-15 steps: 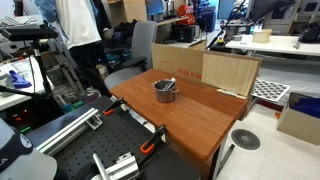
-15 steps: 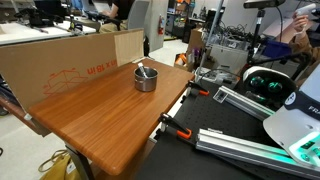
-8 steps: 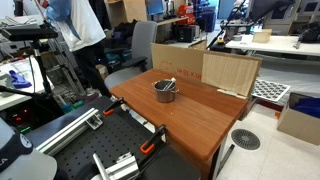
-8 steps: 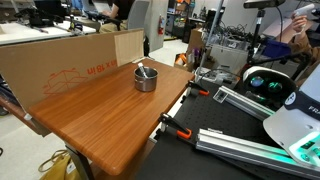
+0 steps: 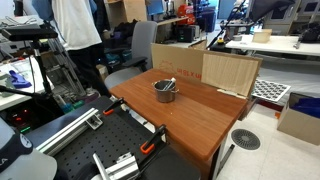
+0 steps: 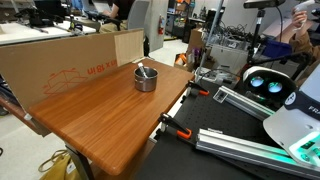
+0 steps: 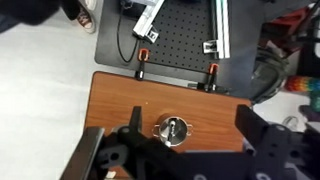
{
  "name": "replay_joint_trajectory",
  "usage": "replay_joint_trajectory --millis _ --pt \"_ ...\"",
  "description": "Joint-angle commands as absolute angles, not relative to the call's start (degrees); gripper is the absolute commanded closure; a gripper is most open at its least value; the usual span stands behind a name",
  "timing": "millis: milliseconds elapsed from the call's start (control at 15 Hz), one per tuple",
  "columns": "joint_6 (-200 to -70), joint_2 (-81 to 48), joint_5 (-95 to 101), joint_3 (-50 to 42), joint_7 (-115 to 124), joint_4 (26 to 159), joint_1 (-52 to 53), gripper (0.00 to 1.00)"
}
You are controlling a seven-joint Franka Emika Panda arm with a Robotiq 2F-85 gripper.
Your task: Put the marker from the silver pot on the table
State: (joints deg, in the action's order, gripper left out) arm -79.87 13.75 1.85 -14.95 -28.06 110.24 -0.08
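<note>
Scene: A large rectangular table [image 5: 205,118] with a smooth reddish-brown wooden top stood in a crowded lab, seen in both exterior views and from overhead in the wrist view.
Pot: A small, round, shiny silver pot [image 5: 165,93] with short side handles sat upright on the table. It was near the middle of the table and well in from the edges. It also showed in an exterior view [image 6: 146,80] and from straight above in the wrist view [image 7: 174,131].
Marker: A slim light-coloured marker [image 5: 169,84] lay inside the silver pot, tilted against the rim with its upper end poking out. In an exterior view [image 6: 143,70] it slanted across the pot's mouth. It had not reached the tabletop.
Gripper: The black two-fingered gripper [image 7: 189,118] showed only in the wrist view, well above the table. Its fingers were spread wide and held nothing, and the pot appeared far below, between them.
Backdrop: A tall brown cardboard sheet [image 6: 60,62] stood along one side of the table.
Fixings: Orange-handled clamps [image 7: 141,72] gripped the table's edge, just beside a black perforated board [image 7: 180,35].
Bystander: A person [image 5: 75,25] in a white shirt stood beyond the table, near a dark office chair [image 5: 138,45].
</note>
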Motion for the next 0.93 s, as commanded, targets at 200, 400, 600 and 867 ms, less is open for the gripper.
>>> replay_joint_trajectory --millis 200,400,600,867 --pt "-79.8 13.6 1.5 -13.4 -28.4 110.1 -1.9 0.0" --pt "-79.8 13.0 0.7 -13.1 -27.7 110.2 -1.9 0.0" --pt "-81.1 12.1 0.5 -12.1 -26.2 111.4 -1.6 0.0" --pt "-84.1 10.2 -1.3 -10.8 -24.3 113.1 -1.7 0.0"
